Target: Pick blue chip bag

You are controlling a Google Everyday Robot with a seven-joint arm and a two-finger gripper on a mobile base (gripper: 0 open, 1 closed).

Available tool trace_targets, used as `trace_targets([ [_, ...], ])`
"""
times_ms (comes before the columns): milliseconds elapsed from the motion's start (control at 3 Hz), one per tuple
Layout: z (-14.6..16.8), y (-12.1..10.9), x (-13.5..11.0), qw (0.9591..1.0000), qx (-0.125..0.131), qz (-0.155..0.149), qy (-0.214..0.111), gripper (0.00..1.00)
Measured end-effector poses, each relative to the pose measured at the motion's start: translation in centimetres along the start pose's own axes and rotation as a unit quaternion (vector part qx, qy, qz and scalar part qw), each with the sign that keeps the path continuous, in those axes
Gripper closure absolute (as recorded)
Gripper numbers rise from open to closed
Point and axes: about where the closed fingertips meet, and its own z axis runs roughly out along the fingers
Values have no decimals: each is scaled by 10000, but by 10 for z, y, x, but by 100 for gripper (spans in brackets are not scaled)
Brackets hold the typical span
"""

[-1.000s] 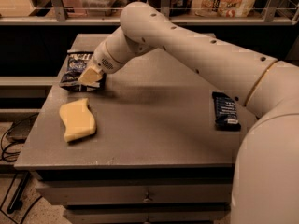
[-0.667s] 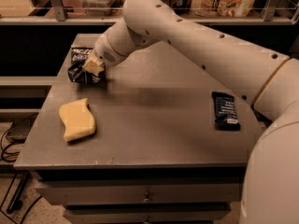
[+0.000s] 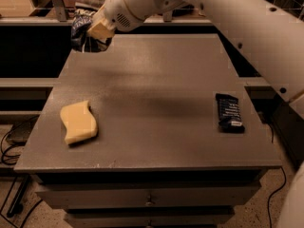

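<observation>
Now the gripper (image 3: 98, 33) holds the blue chip bag (image 3: 80, 30) over the table (image 3: 156, 80).

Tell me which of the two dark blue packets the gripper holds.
The chip bag, crumpled in the gripper at the table's far left corner. The narrow bar wrapper lies flat near the right edge, far from the gripper.

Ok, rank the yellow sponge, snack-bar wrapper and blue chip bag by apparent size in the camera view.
1. yellow sponge
2. snack-bar wrapper and blue chip bag: unranked; the bag is farther, and the gripper gripping it at far left hides part.
</observation>
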Motion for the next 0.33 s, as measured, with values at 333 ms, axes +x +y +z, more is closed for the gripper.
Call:
trace_targets([
  [333,-5,-5,-8,10000,58,-43,-66,100],
])
